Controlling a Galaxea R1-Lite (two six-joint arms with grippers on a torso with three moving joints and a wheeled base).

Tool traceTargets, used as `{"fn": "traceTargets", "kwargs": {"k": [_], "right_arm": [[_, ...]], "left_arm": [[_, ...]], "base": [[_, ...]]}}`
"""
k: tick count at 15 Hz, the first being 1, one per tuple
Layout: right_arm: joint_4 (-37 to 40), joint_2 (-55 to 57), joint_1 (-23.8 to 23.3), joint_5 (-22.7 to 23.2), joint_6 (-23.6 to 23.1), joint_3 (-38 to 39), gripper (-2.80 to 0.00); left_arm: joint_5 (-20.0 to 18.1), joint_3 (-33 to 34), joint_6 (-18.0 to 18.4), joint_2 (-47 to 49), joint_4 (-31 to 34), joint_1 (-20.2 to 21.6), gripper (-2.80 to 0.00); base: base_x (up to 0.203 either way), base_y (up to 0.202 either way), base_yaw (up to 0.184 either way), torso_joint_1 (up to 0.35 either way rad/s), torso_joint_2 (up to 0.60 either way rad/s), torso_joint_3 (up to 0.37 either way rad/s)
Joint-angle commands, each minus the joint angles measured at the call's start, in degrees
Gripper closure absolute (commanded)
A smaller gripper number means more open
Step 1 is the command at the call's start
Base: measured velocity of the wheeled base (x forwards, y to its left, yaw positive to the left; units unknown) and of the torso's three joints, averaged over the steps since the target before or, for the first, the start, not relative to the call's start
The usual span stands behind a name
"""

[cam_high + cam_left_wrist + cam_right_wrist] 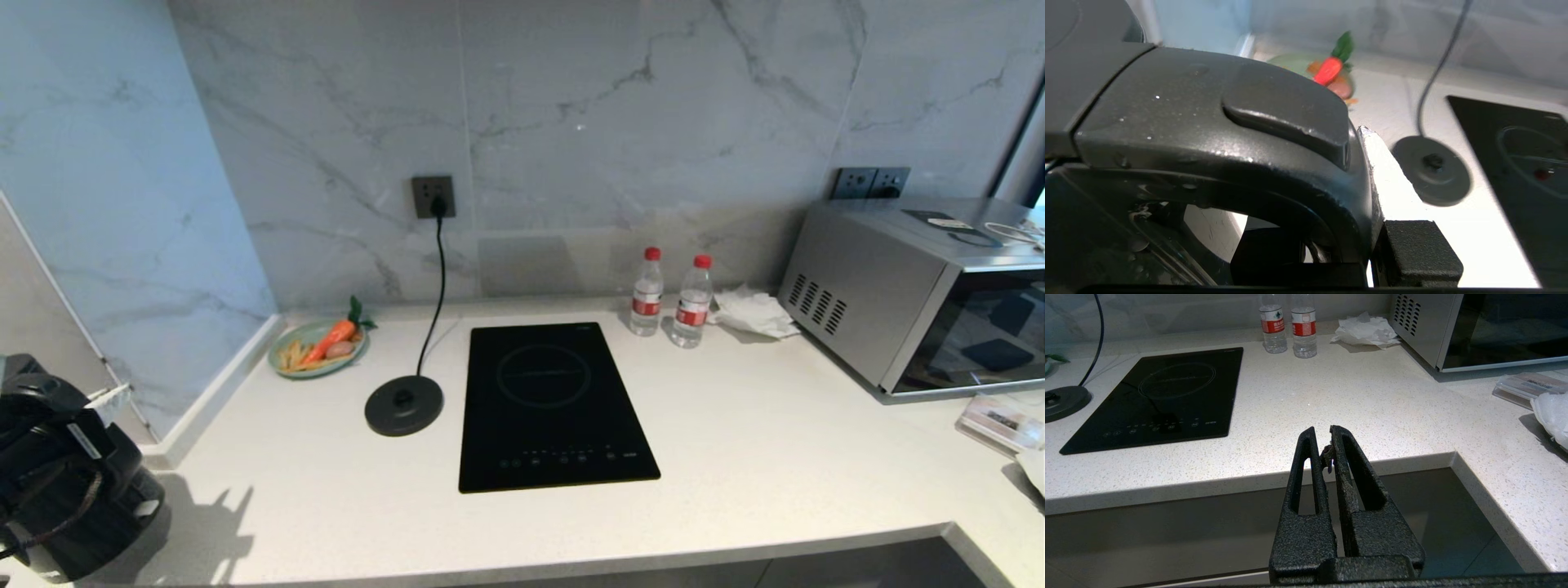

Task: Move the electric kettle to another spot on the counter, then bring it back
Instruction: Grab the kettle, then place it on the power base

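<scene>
Two water bottles (pixel 669 298) stand at the white worktop's (pixel 735 457) back edge; left pincer (pixel 1339 253) grips the kettle (pixel 1208 134) handle; right pincer (pixel 1323 437) nearly closed.

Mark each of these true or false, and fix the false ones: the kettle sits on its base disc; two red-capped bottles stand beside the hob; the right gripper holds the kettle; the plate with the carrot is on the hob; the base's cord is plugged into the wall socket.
1. The electric kettle sits on its base disc. False: the disc is bare; the kettle is at the counter's far left, the left gripper closed on its handle.
2. Two red-capped bottles stand beside the hob. True.
3. The right gripper holds the kettle. False: it is shut, off the counter's front edge.
4. The plate is on the hob. False: it is by the back left corner.
5. The cord is plugged into the wall socket. True.
</scene>
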Motion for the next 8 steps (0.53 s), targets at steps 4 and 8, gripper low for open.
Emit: {"fn": "traceTargets", "kwargs": {"k": [4,8], "right_arm": [[-0.02,0.0,0.0,-0.02,-0.02,0.0,0.0],[-0.02,0.0,0.0,-0.02,-0.02,0.0,0.0]], "left_arm": [[3.46,4.8,0.01,-8.58,-0.51,-9.89,0.0],[11.34,3.73,0.35,-12.34,4.82,-19.82,0.0]], "base": [[0.0,0.0,0.0,0.0,0.0,0.0],[0.0,0.0,0.0,0.0,0.0,0.0]]}}
